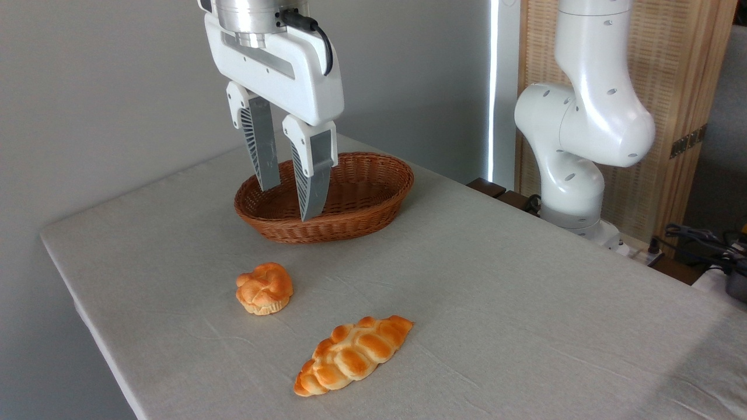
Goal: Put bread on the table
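The claw [288,201] hangs over the near left rim of the brown wicker basket [373,192], its two grey ribbed fingers [261,149] pointing down and spread apart with nothing between them, so it is released. The fingertips show in front of the basket's weave; they are well above the rim, not dipped inside.

The bread [352,354] lies flat on the tabletop [525,303], well in front of the claw and a little to its right, apart from everything else. Its long axis runs diagonally: one tapered end points toward the near left edge of the tabletop, the other toward the far right, roughly in the direction of the robot's base. The braided top faces up.

A small round knotted bun [264,288] sits between the claw and the bread, almost straight in front of the claw and slightly left, near the bread's far side but not touching it.

The white arm [583,128] rises at the far right, well away from the claw's fingers, behind the tabletop edge.
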{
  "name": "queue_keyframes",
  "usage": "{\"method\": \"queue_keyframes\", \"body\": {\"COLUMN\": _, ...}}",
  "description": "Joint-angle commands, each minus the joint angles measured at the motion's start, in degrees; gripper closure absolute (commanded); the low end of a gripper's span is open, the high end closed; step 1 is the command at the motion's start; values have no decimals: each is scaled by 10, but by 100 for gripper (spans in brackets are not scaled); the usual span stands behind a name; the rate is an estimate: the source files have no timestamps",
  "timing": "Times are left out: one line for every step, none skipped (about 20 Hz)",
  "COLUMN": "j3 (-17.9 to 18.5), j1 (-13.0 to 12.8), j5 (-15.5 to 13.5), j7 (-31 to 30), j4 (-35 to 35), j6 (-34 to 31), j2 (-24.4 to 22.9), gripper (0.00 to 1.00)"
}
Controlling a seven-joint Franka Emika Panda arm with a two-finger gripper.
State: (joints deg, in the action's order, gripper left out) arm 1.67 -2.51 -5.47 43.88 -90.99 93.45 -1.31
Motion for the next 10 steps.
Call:
{"method": "queue_keyframes", "body": {"j3": -32, "j1": 15, "j5": -5, "j7": -27, "j4": 10, "j6": -13, "j2": 14, "gripper": 0}}
{"method": "queue_keyframes", "body": {"j3": -32, "j1": 15, "j5": -5, "j7": -27, "j4": 9, "j6": -14, "j2": 14, "gripper": 0}}
{"method": "queue_keyframes", "body": {"j3": -32, "j1": 15, "j5": -4, "j7": -28, "j4": 8, "j6": -14, "j2": 14, "gripper": 0}}
{"method": "queue_keyframes", "body": {"j3": -33, "j1": 15, "j5": -3, "j7": -28, "j4": 8, "j6": -15, "j2": 14, "gripper": 0}}
{"method": "queue_keyframes", "body": {"j3": -33, "j1": 15, "j5": -3, "j7": -29, "j4": 8, "j6": -15, "j2": 15, "gripper": 0}}
{"method": "queue_keyframes", "body": {"j3": -34, "j1": 15, "j5": -3, "j7": -31, "j4": 8, "j6": -14, "j2": 15, "gripper": 0}}
{"method": "queue_keyframes", "body": {"j3": -34, "j1": 15, "j5": -2, "j7": -34, "j4": 8, "j6": -14, "j2": 15, "gripper": 0}}
{"method": "queue_keyframes", "body": {"j3": -34, "j1": 15, "j5": 0, "j7": -34, "j4": 9, "j6": -15, "j2": 15, "gripper": 0}}
{"method": "queue_keyframes", "body": {"j3": -34, "j1": 15, "j5": 8, "j7": -34, "j4": 11, "j6": -15, "j2": 15, "gripper": 0}}
{"method": "queue_keyframes", "body": {"j3": -34, "j1": 15, "j5": 20, "j7": -34, "j4": 12, "j6": -17, "j2": 15, "gripper": 0}}
